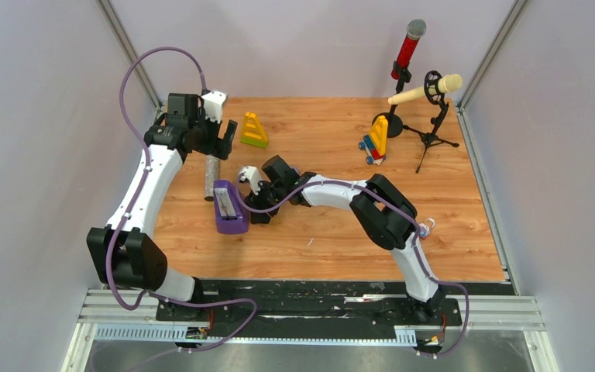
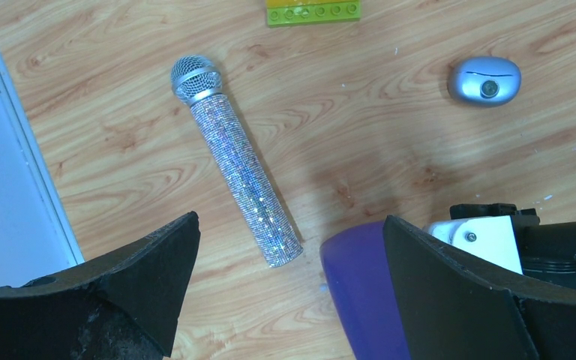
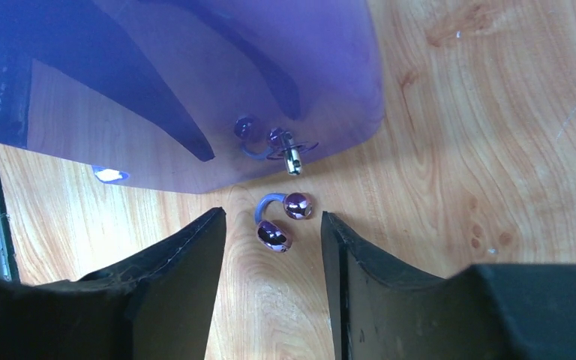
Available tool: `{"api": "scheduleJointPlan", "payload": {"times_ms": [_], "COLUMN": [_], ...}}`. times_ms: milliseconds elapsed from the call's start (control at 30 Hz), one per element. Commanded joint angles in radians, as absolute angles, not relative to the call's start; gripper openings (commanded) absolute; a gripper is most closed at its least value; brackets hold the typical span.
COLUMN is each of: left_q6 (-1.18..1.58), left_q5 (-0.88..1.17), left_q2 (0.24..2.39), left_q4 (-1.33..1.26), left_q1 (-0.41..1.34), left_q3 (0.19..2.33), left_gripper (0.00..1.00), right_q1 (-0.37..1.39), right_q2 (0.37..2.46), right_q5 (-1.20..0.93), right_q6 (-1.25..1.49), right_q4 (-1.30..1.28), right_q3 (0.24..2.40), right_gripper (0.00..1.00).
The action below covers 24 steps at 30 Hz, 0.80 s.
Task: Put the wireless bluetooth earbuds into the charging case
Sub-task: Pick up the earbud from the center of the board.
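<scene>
Purple box [image 3: 195, 90] crowds the purple earbud [image 3: 274, 235] — glitter microphone [image 2: 236, 161] flanks it

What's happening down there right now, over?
Left gripper open above glitter microphone. Right gripper open, fingers either side of purple earbud on table, not touching. Purple box close beside it.

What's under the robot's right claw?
A purple earbud, two shiny beads on a band, lies on the wooden table between the open fingers of the right gripper. The fingers hide the wood beneath them.
</scene>
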State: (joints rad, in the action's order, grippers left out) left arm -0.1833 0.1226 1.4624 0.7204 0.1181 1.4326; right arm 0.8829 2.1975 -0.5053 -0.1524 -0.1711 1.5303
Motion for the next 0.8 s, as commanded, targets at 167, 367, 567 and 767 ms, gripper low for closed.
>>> {"api": "scheduleJointPlan", "payload": {"times_ms": [167,367,567,767], "left_q6": [-0.165,-0.164,-0.163,-0.162], "left_q5": [0.139,0.143,0.147,0.156], "left_q2": [1.424,1.420,1.419,1.419], "left_q4": [0.690,0.688,0.686,0.685], "left_q1": [0.116,0.115,0.115,0.115], "left_q3": [1.431,1.427,1.425,1.426], "left_gripper": [1.00,1.00,1.00,1.00], "right_q1": [0.889,0.888,0.888,0.889], "right_q2": [2.166,2.171,2.153,2.104], "right_q5": [-0.449,-0.446,-0.443,-0.414], "right_q6": [-0.176,-0.184,-0.206,-0.254], "right_q4": [-0.189,-0.190,-0.192,-0.193], "right_q3": [1.490,1.487,1.487,1.471], "right_gripper": [0.45,0.33,0.25,0.20]}}
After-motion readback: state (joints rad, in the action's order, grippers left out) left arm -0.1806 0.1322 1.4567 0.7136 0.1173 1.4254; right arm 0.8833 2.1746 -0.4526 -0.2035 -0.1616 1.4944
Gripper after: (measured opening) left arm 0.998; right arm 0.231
